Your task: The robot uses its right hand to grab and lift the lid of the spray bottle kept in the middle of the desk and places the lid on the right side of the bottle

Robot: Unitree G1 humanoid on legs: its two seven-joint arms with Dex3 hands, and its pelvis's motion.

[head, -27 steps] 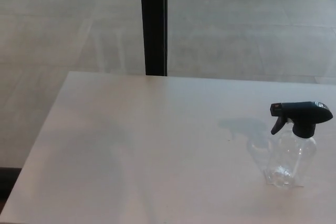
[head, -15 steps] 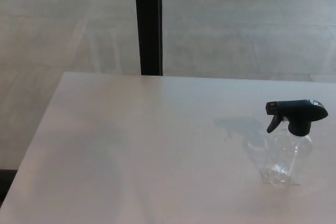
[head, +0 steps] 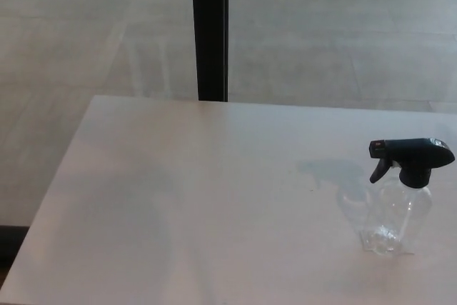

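Black plastic trigger lid (head: 413, 156) sits upright atop the clear plastic spray bottle (head: 395, 213) on the pale desk, at the right of the view, neither hand in view, so their finger state is unknowable.

The worktop (head: 214, 198) is a plain pale beige-white with no pattern, crossed by faint grey shadows. At the right of the frame stands a clear, colourless spray bottle (head: 396, 212), topped by a black lid (head: 414, 155) with a small red spot at its nozzle tip. Its shadow (head: 335, 175) is soft grey-blue. In the upper frame, the floor (head: 343, 33) shows light grey planks, split by a black post (head: 210, 30).
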